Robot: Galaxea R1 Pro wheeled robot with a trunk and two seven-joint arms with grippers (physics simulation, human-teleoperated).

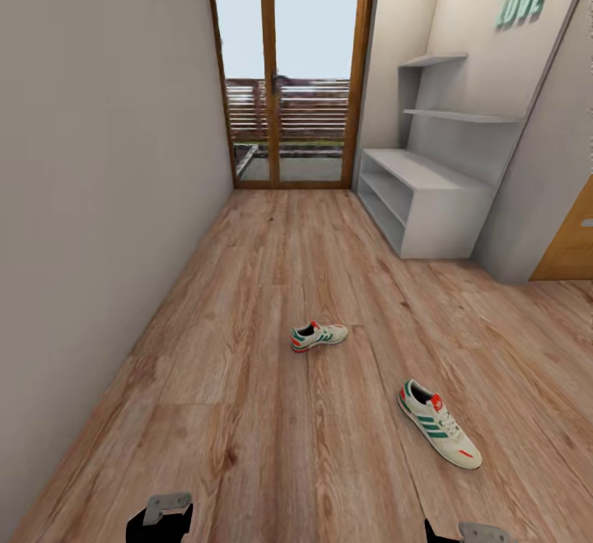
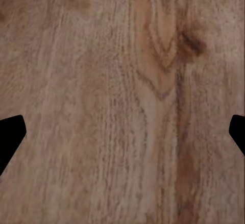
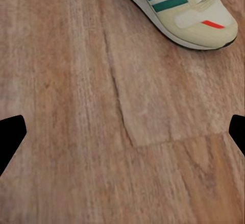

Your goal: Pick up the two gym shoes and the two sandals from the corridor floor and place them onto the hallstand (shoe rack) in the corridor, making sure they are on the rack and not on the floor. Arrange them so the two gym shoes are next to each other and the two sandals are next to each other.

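Two cream gym shoes with green stripes lie apart on the corridor floor. One gym shoe is mid-corridor; the other gym shoe lies nearer, to the right, and its toe end appears in the right wrist view. The pale grey hallstand stands against the right wall at the far end, its bench top and shelves bare. The sandals are out of view. My left gripper hangs open over bare planks, low at the head view's left. My right gripper is open, short of the nearer shoe.
A glass door in a brown wooden frame closes the corridor's far end. A plain grey wall runs along the left. A wooden door shows beyond the wall corner at right. Green letters hang above the hallstand.
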